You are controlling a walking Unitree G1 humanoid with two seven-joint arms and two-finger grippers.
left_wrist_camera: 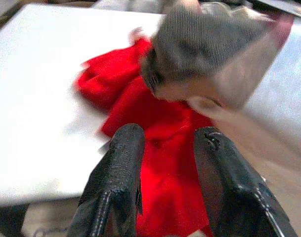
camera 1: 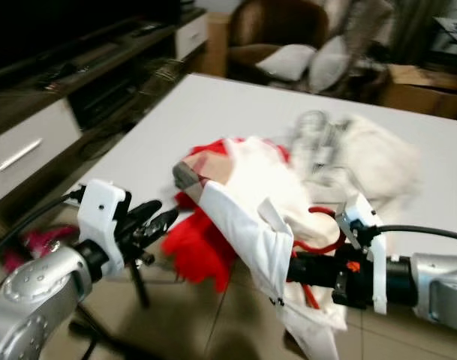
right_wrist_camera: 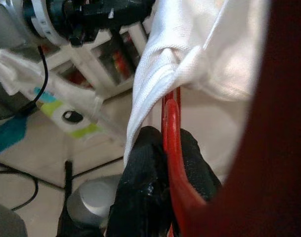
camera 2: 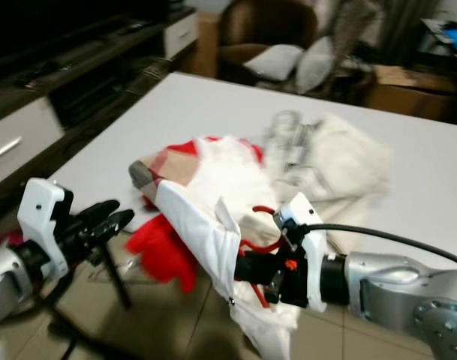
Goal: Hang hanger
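Note:
A red hanger (camera 1: 327, 238) sits inside a white garment (camera 1: 247, 199) that droops over the near edge of the white table (camera 1: 213, 112). My right gripper (right_wrist_camera: 162, 163) is shut on the hanger's red bar just below the garment's hem, and in the left eye view the cloth partly covers this gripper (camera 1: 294, 267). A red cloth (camera 1: 202, 251) hangs off the table edge beside it, under a beige and grey piece (camera 1: 192, 172). My left gripper (camera 1: 159, 216) is open and holds nothing, a short way left of the red cloth (left_wrist_camera: 160, 128).
A second heap of white cloth (camera 1: 374, 157) lies further back on the table. A low TV cabinet with drawers (camera 1: 33, 142) runs along the left. An armchair with cushions (camera 1: 288, 37) and a cardboard box (camera 1: 423, 86) stand behind. A black stand leg (camera 1: 138, 283) rises from the tiled floor.

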